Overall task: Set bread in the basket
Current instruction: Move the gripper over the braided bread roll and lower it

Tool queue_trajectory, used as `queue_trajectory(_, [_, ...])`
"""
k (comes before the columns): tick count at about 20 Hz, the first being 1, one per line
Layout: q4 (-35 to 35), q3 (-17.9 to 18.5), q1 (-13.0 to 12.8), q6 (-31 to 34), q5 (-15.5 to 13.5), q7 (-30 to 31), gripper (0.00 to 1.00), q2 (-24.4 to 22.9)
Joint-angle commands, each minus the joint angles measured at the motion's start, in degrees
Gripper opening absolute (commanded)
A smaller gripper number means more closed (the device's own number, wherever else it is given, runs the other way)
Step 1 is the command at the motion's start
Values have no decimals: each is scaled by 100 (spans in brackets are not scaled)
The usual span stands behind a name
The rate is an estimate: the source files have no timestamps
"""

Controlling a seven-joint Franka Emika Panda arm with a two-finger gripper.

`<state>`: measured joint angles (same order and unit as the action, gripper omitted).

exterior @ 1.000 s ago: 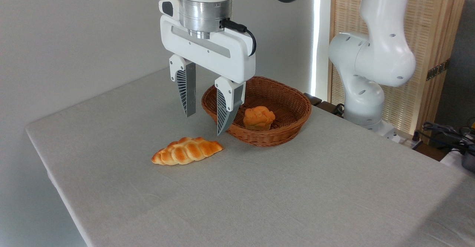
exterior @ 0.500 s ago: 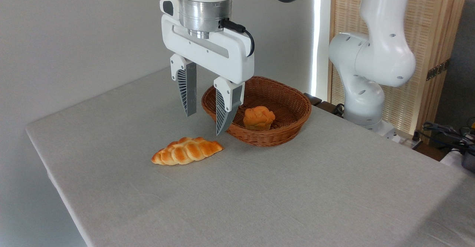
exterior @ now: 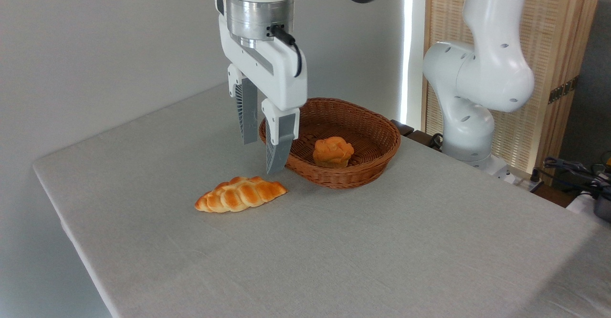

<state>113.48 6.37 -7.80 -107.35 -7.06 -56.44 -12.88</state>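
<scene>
The bread (exterior: 240,194) lies flat on the table (exterior: 382,251), toward its left edge and just in front of the basket (exterior: 363,174), apart from the wicker. Its right tapered tip points at the basket's near rim. The gripper (exterior: 261,158) hangs above the loaf's right end with its jaws parted and nothing between them — the two fingers stand one behind the other from this view, so the gap is hard to gauge.

The loaf looks light and fairly stiff, with a glossy braided crust; the ridges should give the pads some purchase, though the sheen suggests it could slip under a weak pinch. The tapered ends are thin and would likely pivot or slide out. The sounder hold is across the broad middle, jaws closing on the two long sides — low to the table, since the loaf is flat.

A small round bun (exterior: 332,151) already sits inside the basket, leaving room beside it.
</scene>
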Motion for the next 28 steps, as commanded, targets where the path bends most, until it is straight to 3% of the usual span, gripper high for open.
queue_trajectory(1, [130, 31, -160, 92, -120, -684, 100, 5])
queue_trajectory(9, [534, 31, -924, -31, -103, -588, 100, 295])
queue_trajectory(14, [648, 22, -1215, -750, -111, -562, 100, 655])
queue_trajectory(22, [886, 22, -1514, -1682, -129, -123, 100, 980])
queue_trajectory(28, [991, 22, -1610, -1771, -129, 106, 100, 1033])
